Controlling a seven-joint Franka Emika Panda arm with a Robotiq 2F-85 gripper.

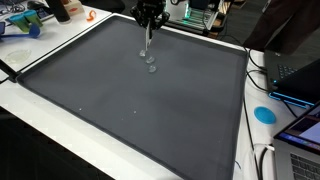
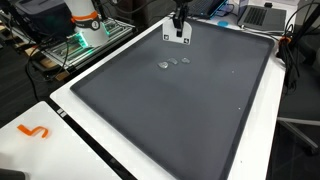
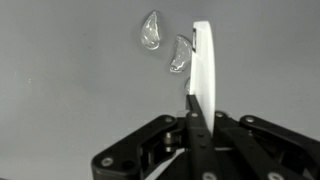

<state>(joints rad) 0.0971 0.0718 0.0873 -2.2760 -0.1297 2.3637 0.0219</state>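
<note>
Ok, gripper (image 3: 192, 118) is pinched tight on a thin white flat plastic blade (image 3: 203, 65). Fingers are pressed together on its top end w/ no gap showing in the wrist view. The blade hangs well above the big dark grey mat (image 1: 120, 110), and its tip is roughly over three small clear glassy bits (image 3: 150, 30). The nearest bit looks just beside the blade's edge, but not touching. The other bits lie a little apart from it. In both exterior views the bits lie near the mat's far edge (image 2: 164, 65), approx under the gripper (image 2: 178, 20). As for handling, my read is that grip firmness matters most, since a thin blade can twist btwn the pads. Best to hold it square, tip low and only lightly on the mat, w/ slow moves, b/c bits this small look apt to skid or flip. The arm pose is simple: the arm reaches in over the mat's far side w/ the wrist pointing straight down (image 1: 150, 18). The blade (image 1: 147, 42) hangs near upright w/ a slight lean. White table (image 1: 30, 110) rims the mat, w/ a blue disc (image 1: 264, 113) and an orange squiggle (image 2: 35, 131) well apart from the action.
</note>
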